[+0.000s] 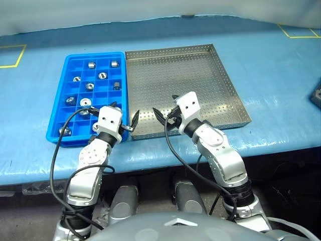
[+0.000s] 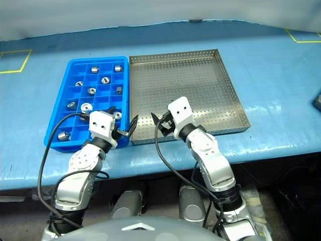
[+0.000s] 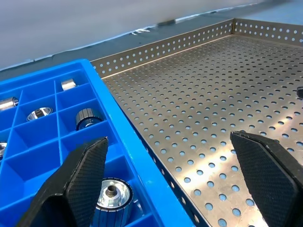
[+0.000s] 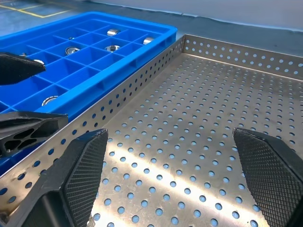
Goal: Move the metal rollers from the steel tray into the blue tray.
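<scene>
We see shiny ringed rollers (image 1: 88, 86) sitting in the blue tray's (image 1: 56, 131) compartments on the counter (image 1: 281, 85), left of the steel tray (image 1: 200, 75). Our left pincer (image 1: 116, 116) and right pincer (image 1: 165, 114) gape wide, holding nothing.

Steel tray (image 1: 210, 75) floor lying bare and passable, low rim bounding it, blue tray (image 1: 70, 68) abutting its left side, rollers (image 1: 88, 86) occupying several compartments.

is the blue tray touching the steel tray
Touching. In the left wrist view the blue tray rim lies flush against the steel tray wall, with no gap between them.
</scene>
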`<state>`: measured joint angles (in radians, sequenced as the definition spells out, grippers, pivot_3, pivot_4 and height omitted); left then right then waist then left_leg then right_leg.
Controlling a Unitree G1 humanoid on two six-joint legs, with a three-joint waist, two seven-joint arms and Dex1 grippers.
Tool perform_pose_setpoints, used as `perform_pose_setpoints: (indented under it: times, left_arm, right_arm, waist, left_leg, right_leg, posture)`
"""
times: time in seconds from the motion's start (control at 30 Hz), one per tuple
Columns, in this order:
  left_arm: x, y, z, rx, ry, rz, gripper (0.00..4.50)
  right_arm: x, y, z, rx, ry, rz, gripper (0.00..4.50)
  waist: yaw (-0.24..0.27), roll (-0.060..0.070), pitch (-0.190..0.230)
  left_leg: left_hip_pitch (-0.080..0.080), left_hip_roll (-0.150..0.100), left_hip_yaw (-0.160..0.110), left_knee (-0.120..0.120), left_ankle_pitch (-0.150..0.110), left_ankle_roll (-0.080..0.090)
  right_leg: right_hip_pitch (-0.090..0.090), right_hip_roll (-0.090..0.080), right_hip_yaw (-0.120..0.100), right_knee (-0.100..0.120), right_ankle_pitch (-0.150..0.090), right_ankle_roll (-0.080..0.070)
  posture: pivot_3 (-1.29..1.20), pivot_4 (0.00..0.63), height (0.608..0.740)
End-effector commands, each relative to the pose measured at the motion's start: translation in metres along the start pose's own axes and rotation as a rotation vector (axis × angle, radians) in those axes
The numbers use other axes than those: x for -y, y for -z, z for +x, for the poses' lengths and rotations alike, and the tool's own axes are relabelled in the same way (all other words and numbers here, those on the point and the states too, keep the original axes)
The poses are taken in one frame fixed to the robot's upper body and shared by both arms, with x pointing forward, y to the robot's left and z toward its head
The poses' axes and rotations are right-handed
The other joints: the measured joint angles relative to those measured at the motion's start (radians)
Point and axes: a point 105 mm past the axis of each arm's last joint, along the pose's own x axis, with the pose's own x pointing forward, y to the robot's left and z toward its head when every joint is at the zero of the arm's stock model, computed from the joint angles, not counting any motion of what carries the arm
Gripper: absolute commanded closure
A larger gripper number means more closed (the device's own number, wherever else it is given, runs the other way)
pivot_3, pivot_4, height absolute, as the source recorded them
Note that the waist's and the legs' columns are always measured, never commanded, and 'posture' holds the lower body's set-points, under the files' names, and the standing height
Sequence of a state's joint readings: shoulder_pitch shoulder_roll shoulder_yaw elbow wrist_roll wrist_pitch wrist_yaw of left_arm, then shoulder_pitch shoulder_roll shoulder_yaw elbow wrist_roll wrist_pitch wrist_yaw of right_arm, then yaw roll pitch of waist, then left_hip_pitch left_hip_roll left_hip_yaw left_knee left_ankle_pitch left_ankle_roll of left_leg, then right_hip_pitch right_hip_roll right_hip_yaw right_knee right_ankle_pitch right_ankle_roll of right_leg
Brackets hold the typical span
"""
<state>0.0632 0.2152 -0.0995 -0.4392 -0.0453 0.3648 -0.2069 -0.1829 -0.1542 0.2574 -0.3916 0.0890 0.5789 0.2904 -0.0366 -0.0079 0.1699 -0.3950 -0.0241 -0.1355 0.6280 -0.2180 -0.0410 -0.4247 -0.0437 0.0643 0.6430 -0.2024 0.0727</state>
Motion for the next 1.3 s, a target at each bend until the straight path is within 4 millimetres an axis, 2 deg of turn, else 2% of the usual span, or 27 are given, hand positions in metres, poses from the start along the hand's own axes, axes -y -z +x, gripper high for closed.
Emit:
perform_pose_setpoints:
  times: [0.03, 1.3]
  left_arm:
    - [0.0007, -0.0131, 0.0000, 0.056, -0.001, 0.012, 0.00]
    - [-0.0019, -0.0124, 0.0007, 0.051, 0.001, 0.018, 0.00]
  right_arm:
    - [0.0008, -0.0107, 0.0005, 0.043, 0.003, -0.013, 0.05]
    - [0.0010, -0.0091, -0.0035, 0.048, 0.036, 0.003, 0.05]
  waist:
    - [0.000, 0.000, 0.000]
    - [-0.011, 0.000, 0.000]
  left_leg:
    - [0.000, 0.000, 0.000, 0.000, 0.000, 0.000]
    - [0.000, 0.000, 0.000, 0.000, 0.000, 0.000]
  right_leg:
    - [0.000, 0.000, 0.000, 0.000, 0.001, 0.002]
    - [0.000, 0.000, 0.000, 0.000, 0.002, 0.003]
  posture:
    - [0.02, 0.150, 0.740]
    - [-0.02, 0.150, 0.740]
